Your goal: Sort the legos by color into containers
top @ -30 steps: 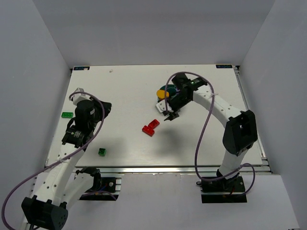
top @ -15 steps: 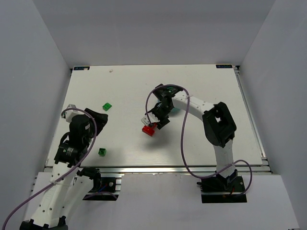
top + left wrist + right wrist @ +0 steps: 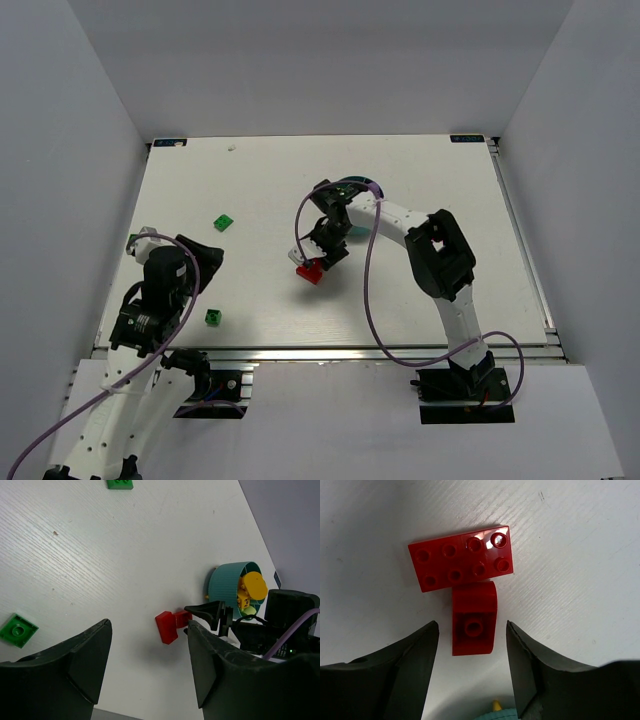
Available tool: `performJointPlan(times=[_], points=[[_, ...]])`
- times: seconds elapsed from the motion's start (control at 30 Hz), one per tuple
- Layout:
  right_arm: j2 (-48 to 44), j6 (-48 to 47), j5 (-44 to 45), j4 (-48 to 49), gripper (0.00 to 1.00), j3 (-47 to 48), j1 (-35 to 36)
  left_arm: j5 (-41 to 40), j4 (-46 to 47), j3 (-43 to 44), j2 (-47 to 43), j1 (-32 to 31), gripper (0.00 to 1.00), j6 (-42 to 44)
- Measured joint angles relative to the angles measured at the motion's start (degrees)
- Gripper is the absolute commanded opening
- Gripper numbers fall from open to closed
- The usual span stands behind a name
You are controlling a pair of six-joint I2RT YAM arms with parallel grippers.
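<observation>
Two red legos lie together mid-table: a flat studded plate (image 3: 461, 558) and a small curved brick (image 3: 474, 617), seen from above as one red cluster (image 3: 310, 270). My right gripper (image 3: 471, 628) is open, its fingers on either side of the small curved brick, low over it (image 3: 318, 255). The teal dish (image 3: 227, 587) holds yellow pieces (image 3: 251, 584); from above the right arm mostly hides the dish (image 3: 352, 187). My left gripper (image 3: 148, 627) is open and empty, far from the legos at the near left (image 3: 203, 257).
A green lego (image 3: 223, 221) lies left of centre and a dark green one (image 3: 213, 317) near the front edge; the left wrist view shows them at the top (image 3: 120, 484) and the left (image 3: 18, 630). The table's front edge lies well clear of the left gripper.
My right gripper moved down to the red legos. My left arm drew back toward the near left, uncovering the green lego left of centre.
</observation>
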Motion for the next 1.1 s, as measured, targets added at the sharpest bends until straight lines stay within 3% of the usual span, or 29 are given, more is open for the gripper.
performJointPlan(times=[0.37,0.7,0.9,1.1], points=[[2.60,0.24,0.48,-0.42,0.45,1.53,0.50,0.02,-0.85,0.00,-0.31,0.00,0.72,-0.59],[3.21,5.09,-0.28,0.02,0.11,2.99,0.37,-0.66,-0.85,0.02,1.88,0.00,0.74,-0.92],[1.16,16.94,-5.99,2.16,0.04,3.56,-0.90,-2.97,-3.23,1.81,7.34,0.00,0.75,-1.73],[-6.43,39.39,-17.62,8.74,0.00,9.05,-3.37,-3.82,-3.23,3.78,13.40,0.00,0.76,-2.10]])
